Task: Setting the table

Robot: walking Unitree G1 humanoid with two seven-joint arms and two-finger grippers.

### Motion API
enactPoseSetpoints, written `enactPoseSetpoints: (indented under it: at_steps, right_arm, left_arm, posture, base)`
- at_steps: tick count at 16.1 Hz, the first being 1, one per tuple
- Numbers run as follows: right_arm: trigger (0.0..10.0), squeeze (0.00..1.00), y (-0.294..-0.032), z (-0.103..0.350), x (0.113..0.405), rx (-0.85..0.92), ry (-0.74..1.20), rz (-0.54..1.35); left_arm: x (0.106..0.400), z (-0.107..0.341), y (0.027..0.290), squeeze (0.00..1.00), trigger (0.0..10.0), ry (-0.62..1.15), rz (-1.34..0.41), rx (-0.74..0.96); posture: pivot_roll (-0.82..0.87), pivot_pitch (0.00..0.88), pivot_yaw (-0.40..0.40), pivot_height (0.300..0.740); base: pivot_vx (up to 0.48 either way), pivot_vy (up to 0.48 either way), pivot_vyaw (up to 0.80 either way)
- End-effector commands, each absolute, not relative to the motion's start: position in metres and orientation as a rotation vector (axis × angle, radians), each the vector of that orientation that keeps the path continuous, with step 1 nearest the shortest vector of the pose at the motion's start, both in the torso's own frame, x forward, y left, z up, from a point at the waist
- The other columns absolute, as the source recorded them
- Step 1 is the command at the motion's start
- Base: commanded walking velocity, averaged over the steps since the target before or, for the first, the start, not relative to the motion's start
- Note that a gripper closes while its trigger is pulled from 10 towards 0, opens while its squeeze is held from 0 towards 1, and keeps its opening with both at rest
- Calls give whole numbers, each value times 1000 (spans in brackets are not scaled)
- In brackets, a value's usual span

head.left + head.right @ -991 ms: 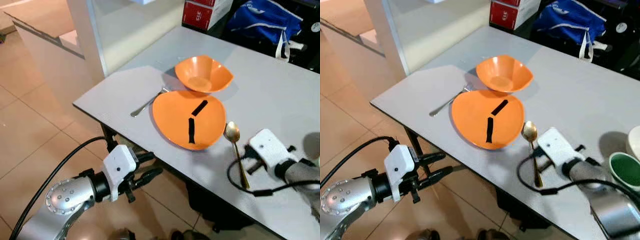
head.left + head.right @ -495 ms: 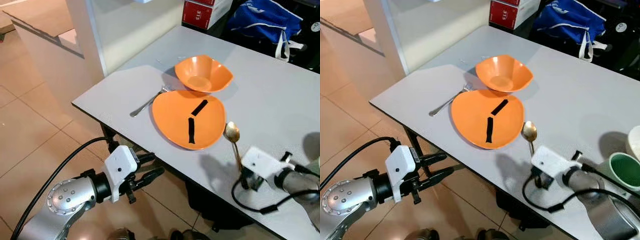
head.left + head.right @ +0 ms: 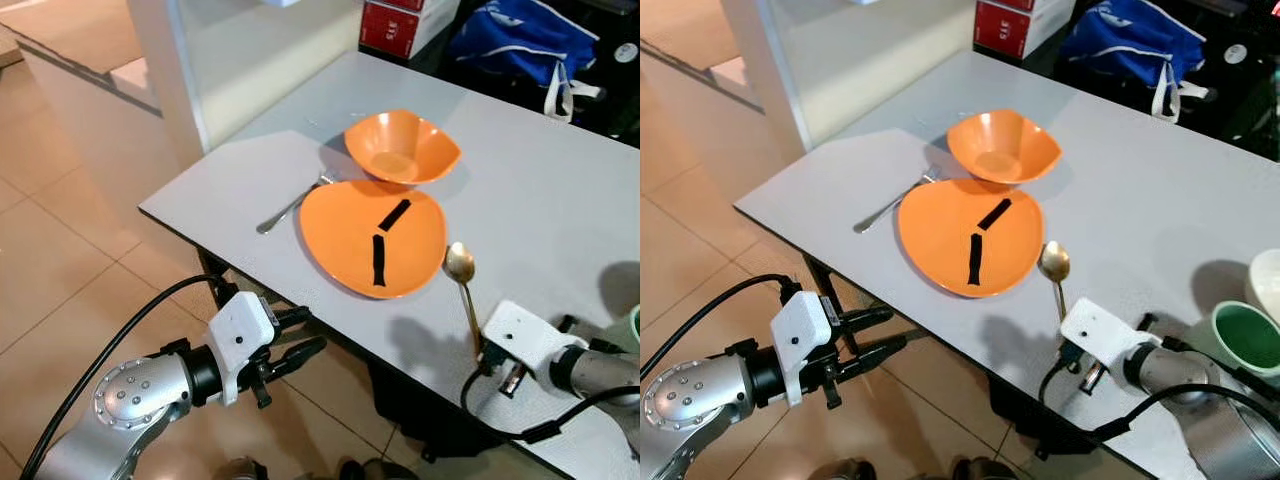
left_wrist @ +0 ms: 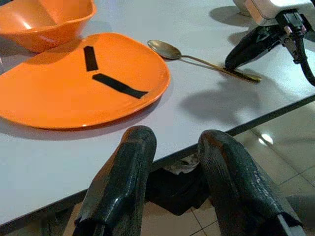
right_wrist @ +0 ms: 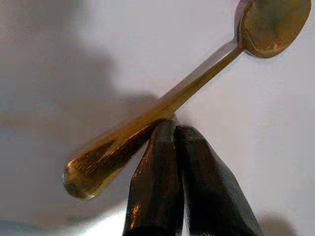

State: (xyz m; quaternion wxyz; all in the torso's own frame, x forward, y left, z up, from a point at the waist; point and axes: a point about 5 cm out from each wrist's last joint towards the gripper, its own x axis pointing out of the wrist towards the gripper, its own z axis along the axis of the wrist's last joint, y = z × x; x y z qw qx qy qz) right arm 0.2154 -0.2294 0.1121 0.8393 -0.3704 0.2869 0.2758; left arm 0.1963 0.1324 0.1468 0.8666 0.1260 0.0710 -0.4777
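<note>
Placing cutlery beside the orange plate (image 3: 372,238) — gold spoon (image 3: 461,290) lying flat on the grey table (image 3: 540,200), at the plate's four o'clock, bowl end near the rim. Resting the right gripper (image 5: 173,129) at the spoon's handle, fingers pressed together, tips touching the metal, gripping nothing. Hanging the left gripper (image 4: 170,147) below the near table edge, fingers parted, empty. Judging the spoon as not yet set — next, probably nudging the handle left to straighten it, then checking the fork (image 3: 292,205) at the plate's nine o'clock.
</note>
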Motion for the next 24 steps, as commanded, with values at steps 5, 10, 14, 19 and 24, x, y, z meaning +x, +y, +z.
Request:
enactPoseSetpoints:
  at_steps: [5,10,14,19,24]
  right_arm:
    - [0,0,-211,104,213,-664,614,626]
    - [0,0,-198,99,221,-617,600,644]
    - [0,0,-191,97,226,-595,593,653]
    - [0,0,-183,95,237,-585,569,646]
    - [0,0,-181,94,238,-575,566,647]
  left_arm:
    - [193,149,129,0,10000,147,-1024,261]
    - [192,149,129,0,10000,147,-1025,258]
    - [191,149,128,0,10000,149,-1023,255]
    - [191,149,129,0,10000,152,-1017,255]
    - [191,149,129,0,10000,153,-1015,257]
  posture:
    - [-89,132,-57,740]
    - [-89,132,-57,740]
    - [-85,134,-62,740]
    - [-81,137,-67,740]
    - [-78,136,-68,740]
  base:
    - [0,0,0]
    - [0,0,0]
    - [0,0,0]
    - [0,0,0]
    - [0,0,0]
